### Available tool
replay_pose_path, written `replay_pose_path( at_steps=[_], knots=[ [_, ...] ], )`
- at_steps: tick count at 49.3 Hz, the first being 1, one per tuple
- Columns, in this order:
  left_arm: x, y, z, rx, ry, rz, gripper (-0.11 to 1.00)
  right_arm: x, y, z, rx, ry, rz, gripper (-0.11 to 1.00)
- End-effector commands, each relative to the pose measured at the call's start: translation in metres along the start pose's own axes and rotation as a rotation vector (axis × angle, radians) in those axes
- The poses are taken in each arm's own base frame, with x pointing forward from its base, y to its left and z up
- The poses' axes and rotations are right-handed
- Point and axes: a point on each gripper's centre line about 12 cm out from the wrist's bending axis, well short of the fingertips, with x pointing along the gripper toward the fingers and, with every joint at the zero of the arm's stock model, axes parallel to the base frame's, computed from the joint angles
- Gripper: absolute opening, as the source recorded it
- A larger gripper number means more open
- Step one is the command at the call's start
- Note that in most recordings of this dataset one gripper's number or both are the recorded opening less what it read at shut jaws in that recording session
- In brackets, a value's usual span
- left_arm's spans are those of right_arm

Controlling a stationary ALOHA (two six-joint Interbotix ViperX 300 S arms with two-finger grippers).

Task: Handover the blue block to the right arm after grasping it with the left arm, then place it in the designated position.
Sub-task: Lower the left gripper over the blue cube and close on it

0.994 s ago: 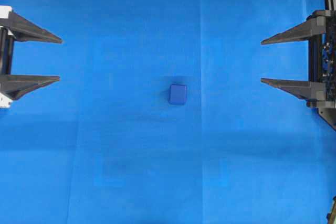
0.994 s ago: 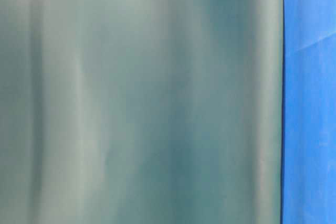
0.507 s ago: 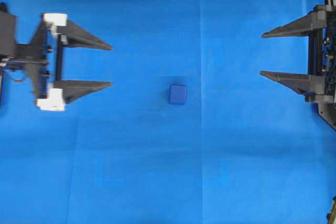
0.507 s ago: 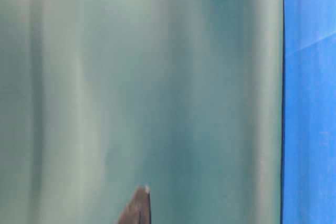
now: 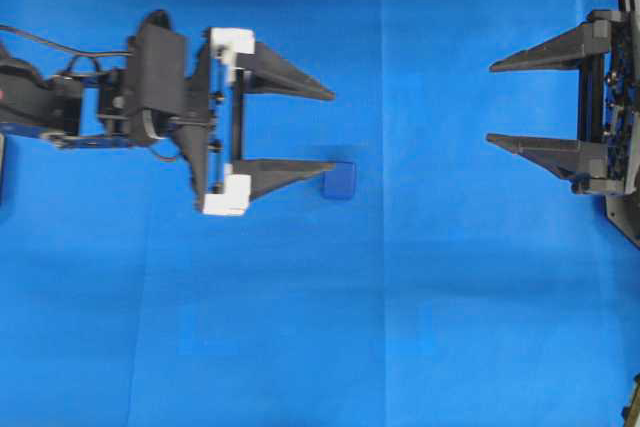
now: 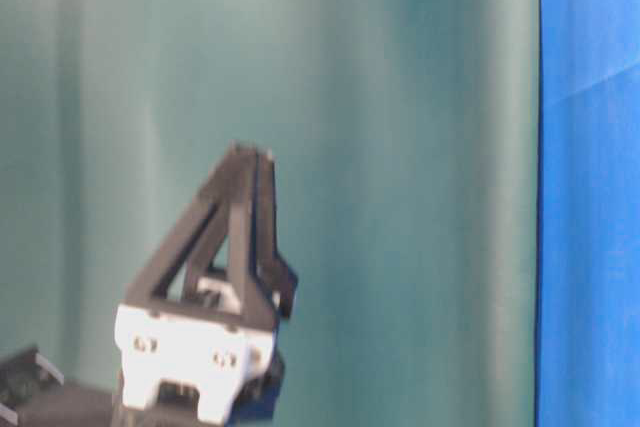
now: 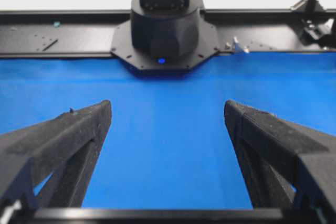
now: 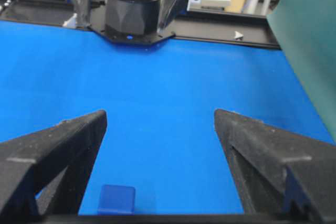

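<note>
The blue block (image 5: 340, 182) lies on the blue cloth near the middle of the overhead view. My left gripper (image 5: 334, 131), with white pieces at its finger bases, is open just left of it. Its lower fingertip (image 5: 326, 164) reaches the block's upper left corner; whether they touch I cannot tell. In the left wrist view the left gripper (image 7: 168, 108) has only cloth between its fingers, and the block is hidden. My right gripper (image 5: 489, 104) is open at the right edge, well apart from the block. In the right wrist view the block (image 8: 116, 199) shows low beside the left finger of the right gripper (image 8: 160, 116).
A blue cloth (image 5: 400, 327) covers the table. A green backdrop (image 6: 400, 147) fills most of the table-level view, with the left gripper's white mount (image 6: 190, 357) low in front of it. The arm bases (image 7: 163, 24) (image 8: 131, 14) stand on black rails at the table's ends.
The left arm has swept in from the left edge toward the block, jaws wide. The block has not moved. The right gripper has edged slightly left and stays open.
</note>
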Motion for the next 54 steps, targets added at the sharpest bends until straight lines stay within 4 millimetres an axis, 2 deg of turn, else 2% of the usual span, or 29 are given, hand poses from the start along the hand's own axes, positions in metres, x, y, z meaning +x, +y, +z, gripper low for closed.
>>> replay_pose_path(
  at_steps=[1, 9, 25, 45, 54],
  knots=[
    [0.014, -0.001, 0.016, 0.024, -0.031, -0.004, 0.91, 0.002, 0.0, 0.005, 0.008, -0.015, -0.002, 0.94],
    [0.027, 0.0, 0.016, 0.063, 0.006, -0.004, 0.91, 0.002, 0.0, 0.006, 0.008, -0.018, -0.002, 0.94],
    [0.032, 0.001, 0.007, 0.031, 0.109, -0.002, 0.91, 0.002, -0.001, 0.005, 0.008, -0.017, -0.004, 0.94],
    [0.059, 0.002, -0.016, -0.024, 0.543, 0.003, 0.91, 0.002, 0.0, 0.004, 0.008, -0.009, -0.002, 0.94],
    [0.064, -0.002, -0.02, -0.019, 0.71, -0.006, 0.91, 0.002, 0.0, 0.004, 0.008, -0.003, -0.002, 0.94]
  ],
)
